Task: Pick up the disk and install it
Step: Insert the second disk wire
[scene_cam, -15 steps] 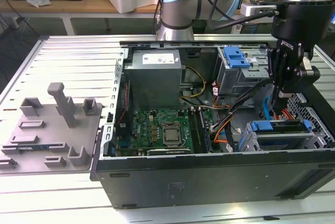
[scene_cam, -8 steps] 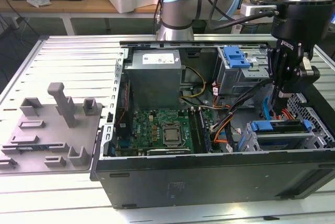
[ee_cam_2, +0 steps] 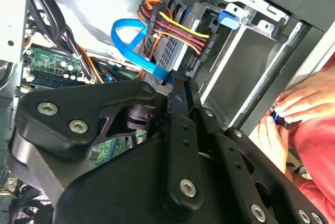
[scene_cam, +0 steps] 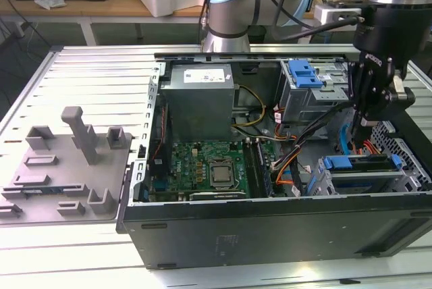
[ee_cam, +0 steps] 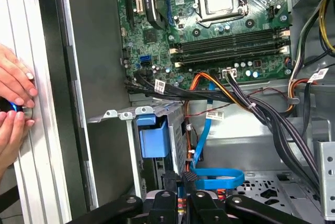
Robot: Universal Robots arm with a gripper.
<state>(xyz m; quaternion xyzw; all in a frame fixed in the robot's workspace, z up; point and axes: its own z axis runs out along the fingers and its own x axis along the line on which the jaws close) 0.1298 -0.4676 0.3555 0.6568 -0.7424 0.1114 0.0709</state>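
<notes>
Exterior view: the open computer case [scene_cam: 270, 235] lies on its side on the slatted tabletop [scene_cam: 88, 73]. The arm comes down from the upper part of the exterior view's right. Its gripper [scene_cam: 362, 123] hangs almost straight down inside the case, just above the lower drive cage [scene_cam: 322, 182]. The disk [scene_cam: 361, 163] sits in that cage with its blue bracket along the top edge, below the gripper and apart from it. A grey moulded tray [scene_cam: 64, 174] lies on the tabletop at the exterior view's left.

The first wrist view looks down past the gripper [ee_cam: 183, 195]. It shows the blue end of the disk [ee_cam: 154, 139] slotted in the cage, a looped blue flat cable [ee_cam: 217, 174] beside it, and the motherboard [ee_cam: 225, 20] beyond. A person's hands [ee_cam: 13, 93] rest on the tabletop outside the case wall, pinching something small and blue.

In the second wrist view the gripper [ee_cam_2: 180, 85] has its jaws drawn together on something thin. Their tips are close to the blue cable [ee_cam_2: 131, 46] and a bundle of coloured wires [ee_cam_2: 172, 28]. The person's hands [ee_cam_2: 293, 111] lie past the cage.
</notes>
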